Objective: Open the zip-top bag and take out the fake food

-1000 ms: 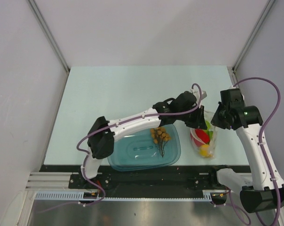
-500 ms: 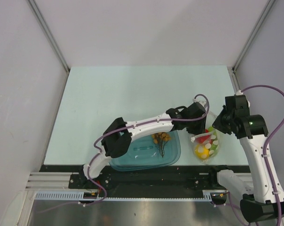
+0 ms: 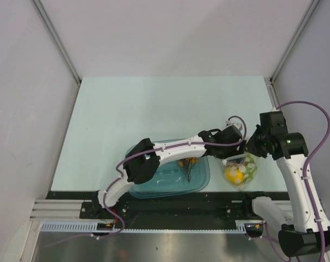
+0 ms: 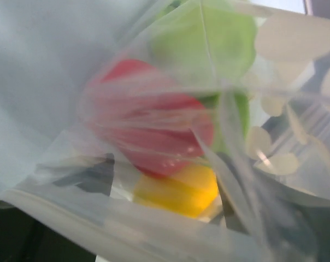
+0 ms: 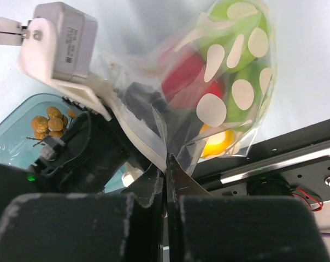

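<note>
- Nearest me, the zip-top bag (image 3: 242, 173) sits by the front edge of the table (image 3: 154, 103), at about 4 o'clock from the table's middle.
- Inside it I see a yellow piece (image 4: 178, 188) lowest, a red piece (image 4: 154, 131) above that and green fruit (image 4: 208, 38) at the top, all behind dotted film.
- At the bag's 9 o'clock is the teal tub (image 3: 154, 184), with the bunch of orange-brown balls (image 3: 188, 161) lying in its right half, outside the bag.
- The right gripper (image 5: 166, 164) is at the bag's 1 o'clock, its fingers pressed together with a fold of the bag's film pinched between them.
- The left gripper (image 3: 234, 154) reaches across the tub to the bag's 11 o'clock. Its dark fingers (image 5: 143, 101) show through the film in the right wrist view, and its own camera looks straight at the food; the fingers stand wide apart.
</note>
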